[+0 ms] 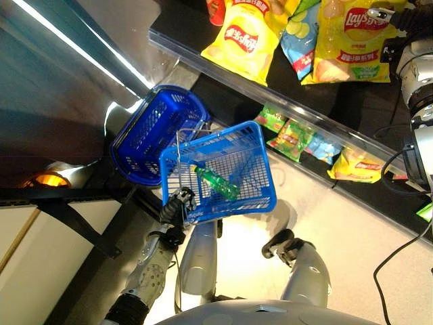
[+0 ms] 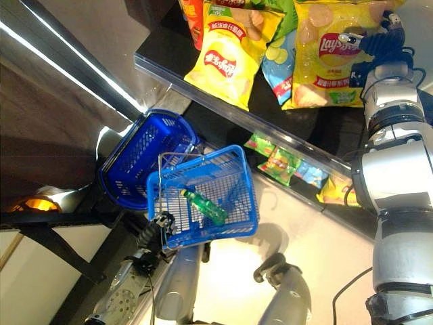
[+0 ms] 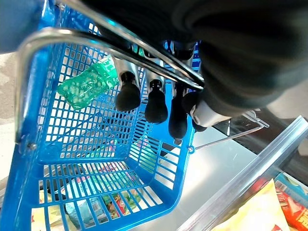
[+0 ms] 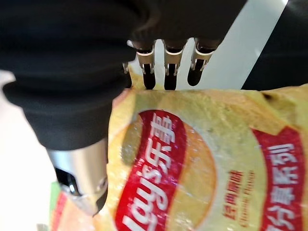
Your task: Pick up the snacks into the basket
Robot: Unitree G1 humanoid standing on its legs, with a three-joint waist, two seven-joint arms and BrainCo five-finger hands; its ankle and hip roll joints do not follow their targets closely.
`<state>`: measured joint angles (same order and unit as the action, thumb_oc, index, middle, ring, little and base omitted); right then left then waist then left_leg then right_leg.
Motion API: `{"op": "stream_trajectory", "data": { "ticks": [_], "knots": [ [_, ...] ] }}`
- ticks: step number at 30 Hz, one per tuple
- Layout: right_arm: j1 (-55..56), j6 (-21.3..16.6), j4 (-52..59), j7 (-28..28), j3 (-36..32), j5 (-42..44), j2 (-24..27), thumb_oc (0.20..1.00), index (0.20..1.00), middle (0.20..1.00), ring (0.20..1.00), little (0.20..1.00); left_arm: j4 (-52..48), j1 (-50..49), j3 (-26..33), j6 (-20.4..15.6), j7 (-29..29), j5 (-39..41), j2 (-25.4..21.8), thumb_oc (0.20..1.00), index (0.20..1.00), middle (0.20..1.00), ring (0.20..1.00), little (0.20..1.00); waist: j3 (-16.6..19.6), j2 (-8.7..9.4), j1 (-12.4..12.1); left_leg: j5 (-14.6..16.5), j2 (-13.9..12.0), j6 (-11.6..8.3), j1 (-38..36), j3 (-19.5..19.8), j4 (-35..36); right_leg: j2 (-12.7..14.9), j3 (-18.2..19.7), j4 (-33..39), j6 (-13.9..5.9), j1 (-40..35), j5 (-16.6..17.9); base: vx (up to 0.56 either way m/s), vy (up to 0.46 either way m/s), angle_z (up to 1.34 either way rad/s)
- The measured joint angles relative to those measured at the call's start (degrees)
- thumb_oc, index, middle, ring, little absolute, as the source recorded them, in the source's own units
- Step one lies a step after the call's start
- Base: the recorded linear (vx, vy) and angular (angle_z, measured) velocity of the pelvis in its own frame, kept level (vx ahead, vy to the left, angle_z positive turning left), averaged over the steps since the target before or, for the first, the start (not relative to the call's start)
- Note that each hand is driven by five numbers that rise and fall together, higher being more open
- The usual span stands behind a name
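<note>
The left hand (image 3: 159, 96) has its fingers curled round the metal handle of the blue plastic mesh basket (image 1: 220, 172), which holds a green bottle (image 1: 215, 181); a second blue basket (image 1: 154, 132) lies just beyond it. The right hand (image 4: 163, 72) is open at the right edge of a yellow crisp bag (image 2: 331, 51) on the far black shelf (image 1: 325, 101), among other snack bags.

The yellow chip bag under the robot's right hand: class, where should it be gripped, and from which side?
Grip the yellow chip bag at its right edge, coming from the right. It lies flat, and the right hand sits over that edge.

Paired head views downward; wrist views close along hands.
</note>
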<state>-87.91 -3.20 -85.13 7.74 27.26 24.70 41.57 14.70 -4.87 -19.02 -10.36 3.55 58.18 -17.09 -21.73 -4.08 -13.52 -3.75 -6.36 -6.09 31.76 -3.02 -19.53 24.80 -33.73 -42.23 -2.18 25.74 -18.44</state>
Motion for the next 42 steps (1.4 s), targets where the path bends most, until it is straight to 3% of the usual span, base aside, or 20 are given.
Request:
{"op": "stream_trajectory", "data": {
  "ticks": [6, 7, 8, 9, 11, 19, 32, 38, 42],
  "knots": [
    [-0.15, 1.37, -1.96, -1.42, 2.04, -8.57, 0.02, 1.000, 1.000, 1.000, 1.000, 1.000, -0.11, 0.13, 0.00, 1.02, 0.37, -0.04, -0.64, 0.200, 0.200, 0.200, 0.200, 0.200, 0.05, -0.08, 0.00, -0.33, 0.33, 0.13, -0.04, 0.13, 0.02, 0.47, -0.01, -0.55, -0.05, 0.01, -0.05, 0.00, -0.006, 0.02],
    [-0.15, 1.45, -2.23, -1.61, 2.69, -9.77, 0.02, 0.928, 0.928, 0.928, 0.928, 0.928, -0.12, 0.14, 0.00, 1.14, 0.38, -0.04, -0.76, 0.200, 0.200, 0.200, 0.200, 0.200, 0.07, -0.09, -0.01, -0.36, 0.33, 0.13, -0.05, 0.13, 0.05, 0.49, -0.01, -0.56, -0.04, 0.01, -0.06, 0.00, 0.000, 0.00],
    [-0.15, 1.99, -2.53, -2.27, 2.90, -12.27, 0.03, 0.790, 0.790, 0.790, 0.790, 0.790, -0.12, 0.14, 0.00, 1.21, 0.38, -0.05, -1.05, 0.200, 0.200, 0.200, 0.200, 0.200, 0.08, -0.12, -0.01, -0.44, 0.38, 0.11, -0.06, 0.15, 0.06, 0.55, -0.02, -0.66, -0.02, 0.01, -0.07, 0.00, 0.000, 0.00],
    [-0.15, 2.41, -3.06, -2.68, 3.01, -13.81, 0.08, 0.564, 0.564, 0.564, 0.564, 0.564, -0.12, 0.17, 0.01, 1.34, 0.39, -0.05, -1.17, 0.200, 0.200, 0.200, 0.200, 0.200, 0.12, -0.17, -0.02, -0.49, 0.40, 0.12, -0.06, 0.15, 0.07, 0.59, -0.02, -0.72, -0.02, 0.01, -0.08, 0.00, 0.000, 0.00],
    [-0.15, 3.10, -3.76, -3.38, 4.25, -17.02, 0.17, 0.200, 0.200, 0.200, 0.200, 0.200, -0.15, 0.21, 0.01, 1.77, 0.47, -0.06, -1.48, 0.200, 0.200, 0.200, 0.200, 0.200, 0.14, -0.21, 0.01, -0.54, 0.43, 0.15, -0.08, 0.16, 0.06, 0.67, -0.02, -0.76, -0.02, 0.00, -0.08, 0.00, 0.000, 0.00],
    [-0.15, 4.51, -3.82, -4.44, 4.93, -24.08, 0.36, 0.200, 0.200, 0.200, 0.200, 0.200, -0.15, 0.96, 0.02, 2.99, 0.56, -0.15, -1.52, 0.200, 0.200, 0.200, 0.200, 0.200, 0.17, -0.27, -0.04, -0.56, 0.52, 0.20, -0.19, 0.11, -0.20, 0.97, -0.01, -1.00, -0.01, -0.08, -0.07, 0.00, 0.000, 0.00],
    [-0.13, 4.73, -3.36, -1.42, 4.09, -22.73, -0.88, 0.200, 0.200, 0.200, 0.200, 0.200, -0.14, 2.22, 0.02, 3.51, 0.36, -0.16, -1.99, 0.200, 0.200, 0.200, 0.200, 0.200, 0.17, -0.26, 0.24, -0.50, 0.45, 0.32, -0.25, -0.07, -1.31, 1.23, 0.09, -1.37, 0.19, -0.37, 0.06, -0.01, 0.026, -0.01],
    [0.06, 4.05, 0.29, 2.03, 1.42, -18.24, -8.94, 0.200, 0.200, 0.200, 0.200, 0.200, 0.05, 3.57, 0.01, 3.46, -1.33, -0.10, -2.01, 0.200, 0.200, 0.200, 0.200, 0.200, 0.12, -0.14, 1.98, 0.00, -1.29, 0.66, -0.62, -2.01, -2.61, -0.17, 1.06, -0.39, 0.88, -0.29, 1.00, -0.01, 0.067, -0.17],
    [2.52, 2.72, 6.89, 3.96, 0.28, -15.45, -15.01, 0.200, 0.200, 0.200, 0.200, 0.200, 0.47, 4.59, 0.43, 3.27, -3.13, 0.08, -1.65, 0.200, 0.200, 0.200, 0.200, 0.200, 0.09, -0.02, 4.66, 1.08, -2.21, 0.99, -1.37, -3.33, -3.64, -1.51, 2.86, 1.04, 0.72, -0.37, 2.38, 0.00, 0.067, -0.24]
  ]
}}
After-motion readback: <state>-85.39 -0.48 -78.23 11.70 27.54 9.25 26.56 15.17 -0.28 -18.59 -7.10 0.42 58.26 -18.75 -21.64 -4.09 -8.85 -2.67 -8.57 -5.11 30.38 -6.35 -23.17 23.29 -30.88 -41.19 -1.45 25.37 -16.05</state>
